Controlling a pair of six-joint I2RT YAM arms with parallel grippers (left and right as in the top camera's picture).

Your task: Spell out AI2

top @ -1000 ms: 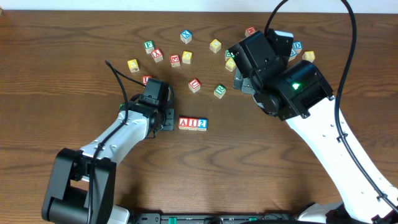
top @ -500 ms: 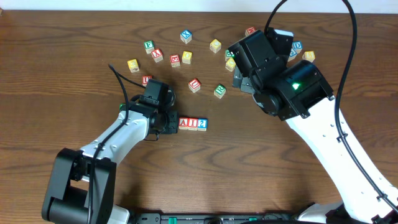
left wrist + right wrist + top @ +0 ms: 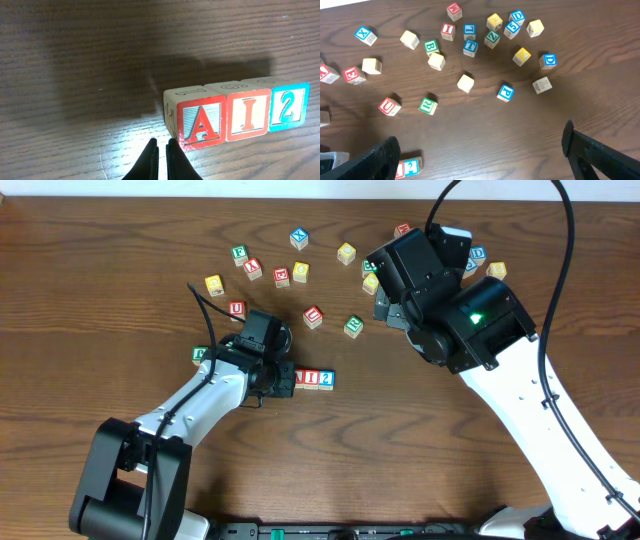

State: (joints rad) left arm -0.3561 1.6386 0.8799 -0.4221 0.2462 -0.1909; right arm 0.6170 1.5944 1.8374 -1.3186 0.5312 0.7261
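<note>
Just ahead of my left gripper [image 3: 162, 145], at the bottom middle of the left wrist frame, the two fingertips are pressed together with nothing between them, and they sit at the lower left corner of the A cube [image 3: 200, 125]; I cannot tell whether they touch it or stop just short. That is what has changed. A second ago this arm was well to the left of the row and the A showed plainly from overhead. Now the arm has slid right and its head covers that cube in the overhead frame. The row has shifted slightly to the right. Rightward from the A cube the I cube [image 3: 248, 117] touches it, and the 2 cube [image 3: 286, 107] touches that, all upright on the bare table [image 3: 75, 60] and reading A, I, 2 in order, so I judge the word spelled, with at most a nudge to straighten the left end remaining. A hard push from here could slide or skew the whole line. No box, tray or bowl is in any view, so nothing is held inside anything. Farther off, across the upper part of the overhead frame, the other lettered cubes [image 3: 281, 276] lie scattered and apart from the row. Beyond them, at the upper right, my right gripper [image 3: 481, 134] hangs over that scatter with its jaws spread wide and empty, and it has not moved.
</note>
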